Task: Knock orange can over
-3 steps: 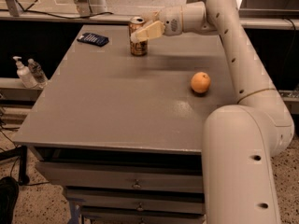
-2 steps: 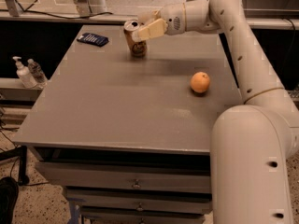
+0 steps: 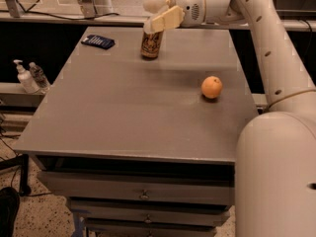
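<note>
Worktop (image 3: pixel 128 112): grey, flat and rectangular, set on a cabinet of drawers (image 3: pixel 143 195) that show below its front edge.

Orange can (image 3: pixel 150 44): slim golden-orange drink can with pale lettering. It leans to the right on the worktop near the far edge, left of centre. Its lower body is in plain sight; its top is covered by the tool.

Tool (image 3: pixel 150 15): cream-coloured, at the end of the white arm (image 3: pixel 266 38), which reaches in from the right side over the far edge of the worktop. It sits at the level of the can's top. Its two fingers (image 3: pixel 168 19) stand apart, so it is open: the nearer one lies across the can's top and the farther one shows above and behind it. Whether either finger touches the can cannot be told.

Orange (image 3: pixel 212 87): round fruit resting on the worktop toward the right edge, well apart from the can and nearer the camera.

Dark blue flat item (image 3: pixel 98 41): lies at the far left corner of the worktop, to the left of the can and apart from it.

Pump bottle (image 3: pixel 24 78) and small clear bottle (image 3: pixel 38 75): they stand side by side on a lower ledge to the left of the worktop.
</note>
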Motion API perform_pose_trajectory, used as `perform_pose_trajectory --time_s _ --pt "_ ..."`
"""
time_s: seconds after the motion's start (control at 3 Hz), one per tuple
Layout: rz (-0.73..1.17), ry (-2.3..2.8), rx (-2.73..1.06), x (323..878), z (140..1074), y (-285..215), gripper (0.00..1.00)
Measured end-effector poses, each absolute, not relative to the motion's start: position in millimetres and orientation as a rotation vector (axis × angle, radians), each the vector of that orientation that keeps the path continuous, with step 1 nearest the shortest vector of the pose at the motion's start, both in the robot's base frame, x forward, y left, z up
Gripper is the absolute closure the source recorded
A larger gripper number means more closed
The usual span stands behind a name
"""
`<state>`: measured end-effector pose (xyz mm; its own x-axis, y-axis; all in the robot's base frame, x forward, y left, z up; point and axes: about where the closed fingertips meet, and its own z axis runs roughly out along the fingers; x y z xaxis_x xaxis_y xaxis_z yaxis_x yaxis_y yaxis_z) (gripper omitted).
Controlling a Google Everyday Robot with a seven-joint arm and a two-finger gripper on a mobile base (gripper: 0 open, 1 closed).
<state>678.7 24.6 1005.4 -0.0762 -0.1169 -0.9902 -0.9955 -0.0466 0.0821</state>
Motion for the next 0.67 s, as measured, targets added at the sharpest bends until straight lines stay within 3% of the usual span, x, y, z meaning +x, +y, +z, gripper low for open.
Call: perform_pose_trajectory --time_s 0.67 --pt "1.136 1.394 -1.265 681.3 1006.9 -0.3 0.0"
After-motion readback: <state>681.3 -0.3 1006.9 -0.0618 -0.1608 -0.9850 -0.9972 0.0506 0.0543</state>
